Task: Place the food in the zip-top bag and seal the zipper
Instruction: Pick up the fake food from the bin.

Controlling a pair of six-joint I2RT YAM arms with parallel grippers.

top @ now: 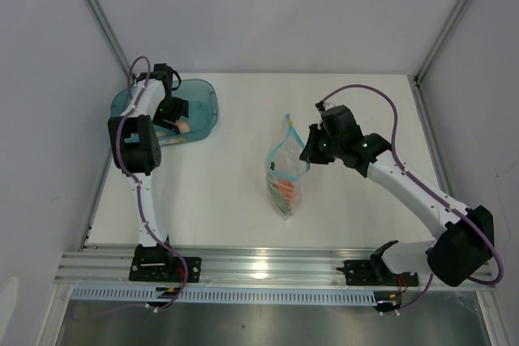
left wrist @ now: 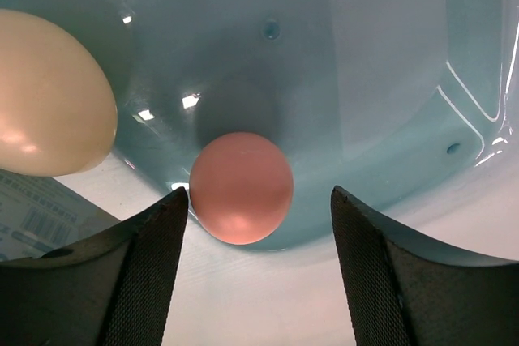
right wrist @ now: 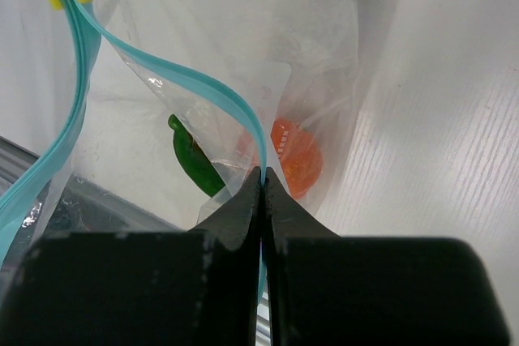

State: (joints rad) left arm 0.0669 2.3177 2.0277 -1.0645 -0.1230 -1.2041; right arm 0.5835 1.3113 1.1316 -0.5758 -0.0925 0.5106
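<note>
The teal tub (top: 204,103) walls in the pink ball (left wrist: 241,188) and cream egg (left wrist: 49,107).

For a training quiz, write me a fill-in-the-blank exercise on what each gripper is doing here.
The right gripper is shut on the light-blue plastic ___ of the clear floppy zip-top bag.
Inside that bag lie a slim green vegetable and an ___ round fruit.
The left gripper, its jaws ___, hovers over a pink round ball in the teal translucent tub.
Missing words: zipper; orange; open.
</note>
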